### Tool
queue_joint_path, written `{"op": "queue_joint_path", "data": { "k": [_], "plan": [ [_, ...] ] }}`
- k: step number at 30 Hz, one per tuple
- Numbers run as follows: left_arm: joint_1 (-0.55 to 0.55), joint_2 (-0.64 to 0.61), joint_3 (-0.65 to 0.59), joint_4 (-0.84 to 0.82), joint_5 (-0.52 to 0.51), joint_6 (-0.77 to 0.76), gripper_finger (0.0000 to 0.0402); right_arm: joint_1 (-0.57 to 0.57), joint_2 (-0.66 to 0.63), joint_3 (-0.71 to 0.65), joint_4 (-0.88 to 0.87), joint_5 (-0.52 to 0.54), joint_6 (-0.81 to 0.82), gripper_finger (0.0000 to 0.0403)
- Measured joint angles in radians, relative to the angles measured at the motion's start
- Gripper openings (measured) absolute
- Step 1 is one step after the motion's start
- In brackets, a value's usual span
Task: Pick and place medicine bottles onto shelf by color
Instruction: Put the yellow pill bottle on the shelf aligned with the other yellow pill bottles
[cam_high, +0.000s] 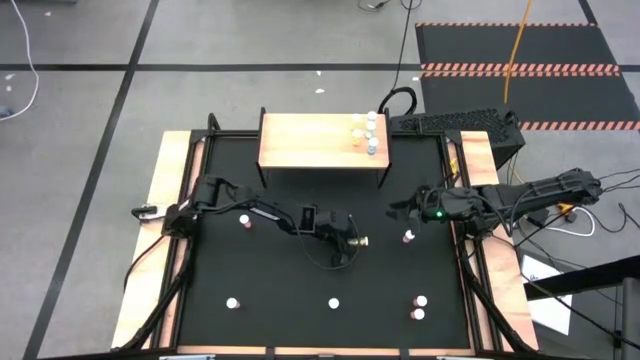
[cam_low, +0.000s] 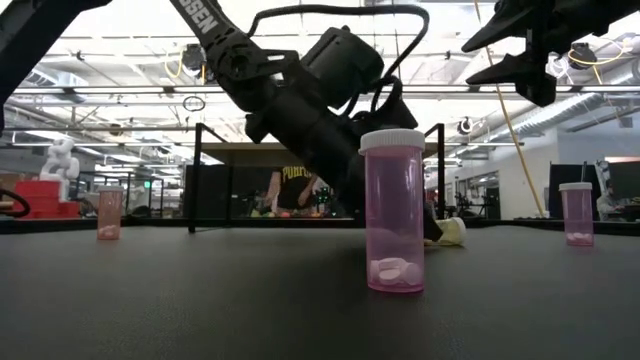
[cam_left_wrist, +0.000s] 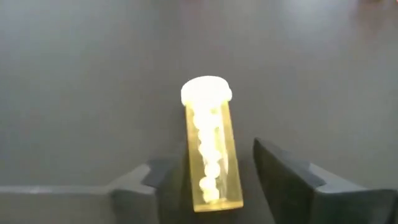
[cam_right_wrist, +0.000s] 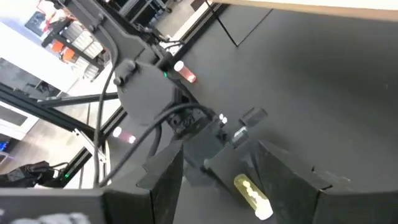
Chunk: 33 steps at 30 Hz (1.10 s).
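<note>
A yellow medicine bottle (cam_left_wrist: 210, 152) with a white cap lies on its side on the black mat (cam_high: 280, 270), near the middle. My left gripper (cam_left_wrist: 217, 186) is low over it and open, one finger on each side of the bottle's bottom end, the cap pointing away. My right gripper (cam_high: 395, 210) hangs open above the mat's right part with nothing between its fingers. The wooden shelf (cam_high: 310, 140) stands at the far edge with several bottles (cam_high: 368, 132) upright on its right end. My left gripper comes down at a slant along the lying yellow bottle. One finger (cam_left_wrist: 165, 186) stands right against the bottle's bottom end (cam_left_wrist: 189, 186), and I cannot tell whether it touches. The other finger (cam_left_wrist: 280, 174) is clearly apart from it.
Pink bottles stand upright on the mat: one (cam_high: 245, 221) beside the left arm, one (cam_high: 408, 237) below my right gripper, and several (cam_high: 333, 303) along the near edge. One of them (cam_low: 393, 215) fills the low view's foreground. A person (cam_low: 290, 185) shows beyond the table.
</note>
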Motion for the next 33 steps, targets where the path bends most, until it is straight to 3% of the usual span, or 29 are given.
{"op": "queue_joint_path", "data": {
  "k": [5,8,14,17,21,27,33],
  "plan": [
    [0.003,0.000,0.000,-0.008,-0.007,-0.010,0.0108,0.000,0.000,0.000,-0.058,-0.018,0.010,0.0194],
    [0.009,0.000,0.000,-0.009,-0.007,-0.029,0.0084,0.000,0.000,0.000,-0.076,-0.018,0.017,0.0194],
    [0.023,-0.014,-0.002,0.021,0.004,-0.099,0.0111,0.000,-0.001,0.000,-0.061,-0.017,0.014,0.0194],
    [0.035,-0.057,-0.002,0.047,0.020,-0.134,0.0131,-0.001,-0.017,-0.002,0.049,0.028,0.072,0.0195],
    [0.056,-0.129,-0.001,0.127,0.023,-0.156,0.0127,-0.029,-0.088,0.001,0.175,0.065,0.008,0.0207],
    [0.111,-0.251,0.000,0.205,0.023,-0.147,0.0089,-0.056,-0.168,0.000,-0.027,0.066,-0.032,0.0230],
    [0.124,-0.224,0.001,0.051,0.020,0.000,0.0092,-0.056,-0.163,0.000,-0.088,0.067,-0.028,0.0233]
  ]
}}
